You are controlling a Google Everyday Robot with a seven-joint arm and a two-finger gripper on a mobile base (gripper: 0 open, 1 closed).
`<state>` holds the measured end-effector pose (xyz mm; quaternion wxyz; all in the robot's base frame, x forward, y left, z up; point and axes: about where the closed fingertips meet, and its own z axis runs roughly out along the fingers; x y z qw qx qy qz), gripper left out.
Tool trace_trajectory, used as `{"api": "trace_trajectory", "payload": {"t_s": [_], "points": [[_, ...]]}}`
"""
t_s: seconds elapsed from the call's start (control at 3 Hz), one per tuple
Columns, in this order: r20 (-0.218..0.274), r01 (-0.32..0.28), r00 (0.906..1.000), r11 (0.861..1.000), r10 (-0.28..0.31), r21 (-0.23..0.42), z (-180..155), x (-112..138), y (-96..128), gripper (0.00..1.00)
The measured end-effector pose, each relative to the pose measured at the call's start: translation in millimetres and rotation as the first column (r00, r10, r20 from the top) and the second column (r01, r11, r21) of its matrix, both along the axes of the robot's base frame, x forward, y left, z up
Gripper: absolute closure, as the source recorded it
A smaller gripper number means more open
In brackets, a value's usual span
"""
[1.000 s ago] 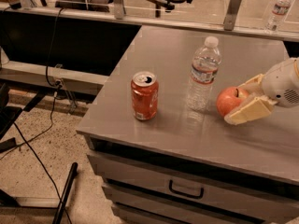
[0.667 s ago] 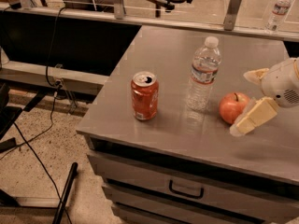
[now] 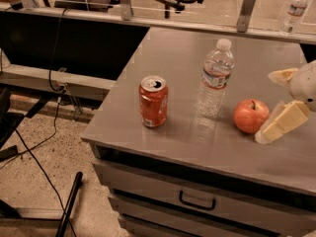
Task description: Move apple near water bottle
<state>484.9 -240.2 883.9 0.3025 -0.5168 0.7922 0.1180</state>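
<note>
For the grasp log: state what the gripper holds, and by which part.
Nothing. The gripper, at the right edge, has its fingers open; the apple rests on the cabinet top.

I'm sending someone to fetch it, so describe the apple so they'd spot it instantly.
On the grey cabinet top, look right of the water bottle, beside the open claw. The apple is the only round thing: red-orange, short stem, unlike the cylindrical soda can.
</note>
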Motion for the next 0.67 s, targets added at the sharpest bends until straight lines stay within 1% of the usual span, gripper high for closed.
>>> {"api": "trace_trajectory", "payload": {"t_s": [0.33,0.67], "points": [[0.042,0.067,0.9971,0.992,-0.063,-0.102,21.4,-18.5,-44.0,0.0],[0.042,0.067,0.9971,0.993,-0.063,-0.102,21.4,-18.5,-43.9,0.0]]}}
